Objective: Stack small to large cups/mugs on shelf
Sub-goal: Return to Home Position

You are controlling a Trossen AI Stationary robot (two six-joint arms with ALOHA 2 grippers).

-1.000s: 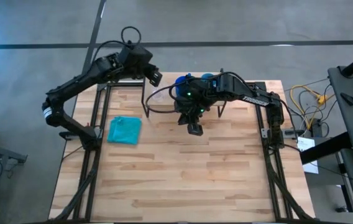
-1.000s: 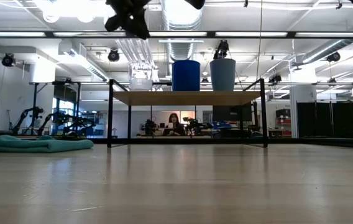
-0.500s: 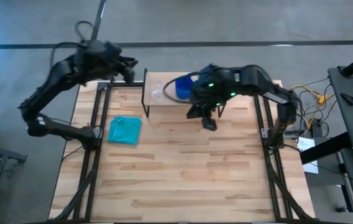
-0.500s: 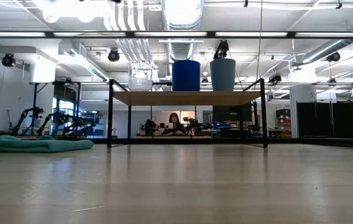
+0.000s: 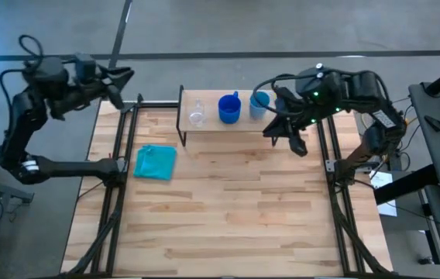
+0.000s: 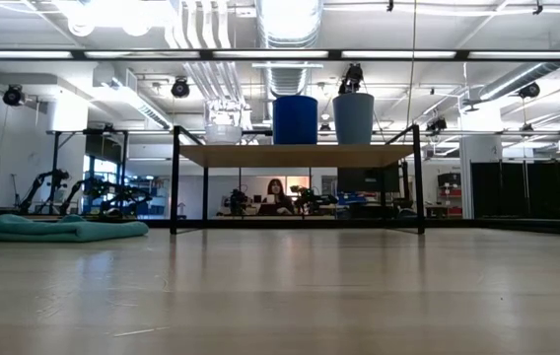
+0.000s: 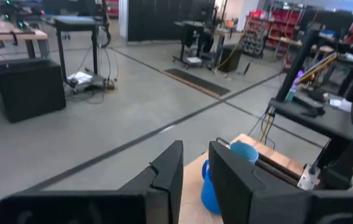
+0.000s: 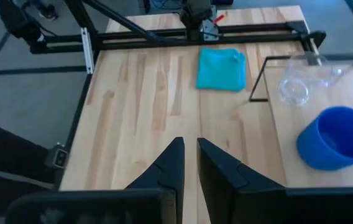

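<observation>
Shelf [image 5: 218, 133] is seen in the high view at upper centre, on the far edge of the wooden table [image 5: 228, 225].

Three vessels are lined up on the shelf board, each apart from the next:
- Small clear cup [image 5: 197, 116] at the left end.
- Dark blue mug [image 5: 229, 108] in the middle, its handle turned toward the top of the frame.
- Light blue cup [image 5: 259, 101] at the right end, just beside the mug.

In the low view the same row is read left to right, all three upright on the board above the thin black legs.

Teal cloth [image 5: 155, 163] is noted flat on the table, left of the shelf and below it in the frame.

Left gripper [image 5: 121, 77] is held at upper left, off the table's left corner and well apart from the shelf. In the left wrist view its fingers [image 7: 167, 177] are parted by a narrow gap, released, with nothing between them.

Right gripper [image 5: 296, 144] is placed at upper right, just past the shelf's right end and above the table. In the right wrist view its fingers [image 8: 173, 165] are drawn nearly together, clenched on nothing.

A person [image 6: 276, 191] is glimpsed seated far back in the room, under the shelf line.
</observation>
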